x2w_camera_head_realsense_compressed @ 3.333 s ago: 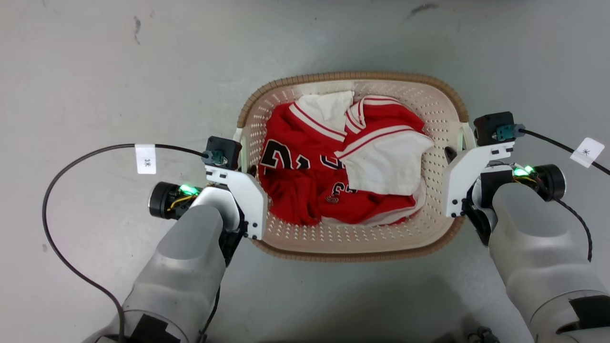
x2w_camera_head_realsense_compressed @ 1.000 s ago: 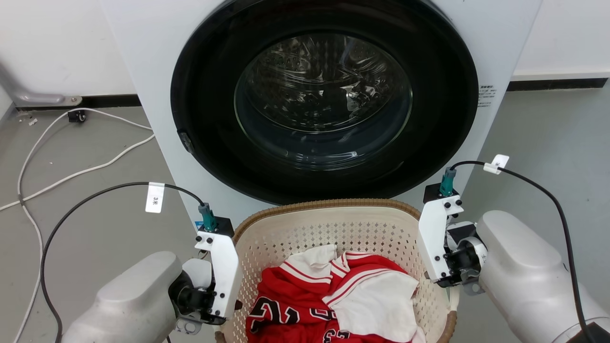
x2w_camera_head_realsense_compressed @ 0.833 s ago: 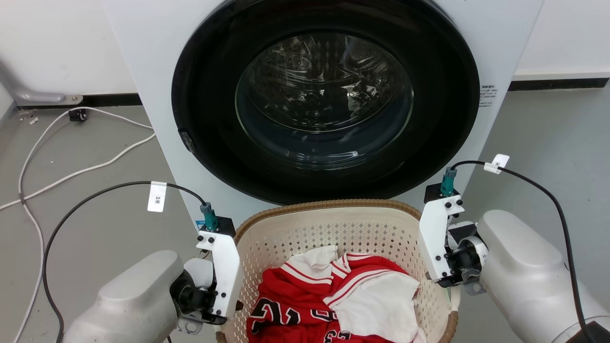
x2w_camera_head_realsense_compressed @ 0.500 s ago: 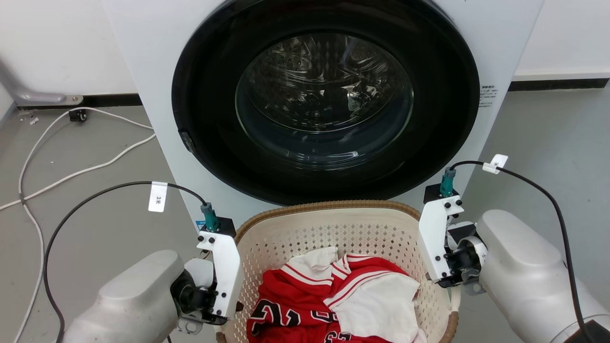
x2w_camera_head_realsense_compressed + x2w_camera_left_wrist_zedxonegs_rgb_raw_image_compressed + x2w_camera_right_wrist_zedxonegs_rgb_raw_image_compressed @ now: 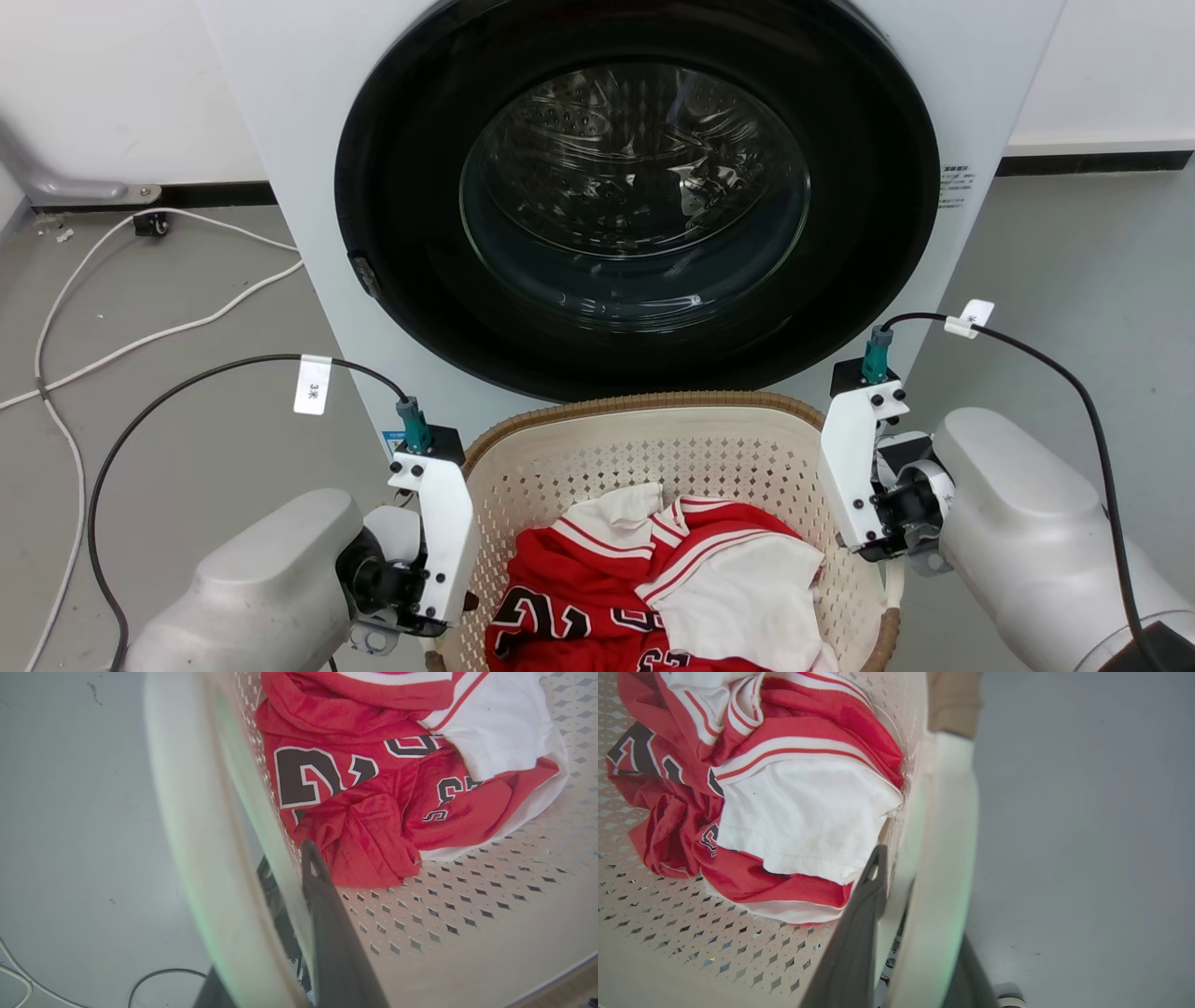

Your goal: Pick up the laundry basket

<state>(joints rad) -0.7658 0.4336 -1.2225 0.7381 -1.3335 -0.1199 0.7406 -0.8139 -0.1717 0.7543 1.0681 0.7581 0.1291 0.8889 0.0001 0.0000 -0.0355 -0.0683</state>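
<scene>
One front-loading washer [image 5: 635, 187], one laundry basket [image 5: 653, 453], two robot arms, left arm [image 5: 261, 583] and right arm [image 5: 1018, 523], each trailing one tagged black cable [image 5: 313, 385]; the basket's red-and-white jerseys [image 5: 597, 579] are too bunched to count.

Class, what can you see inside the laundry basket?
A crumpled red jersey with dark numbers and a white garment lie in the basket. Whatever is beneath them is covered by the cloth.

laundry basket [image 5: 672, 457]: cream, perforated, brown woven rim | jersey [image 5: 560, 571]: red, white stripes
</scene>
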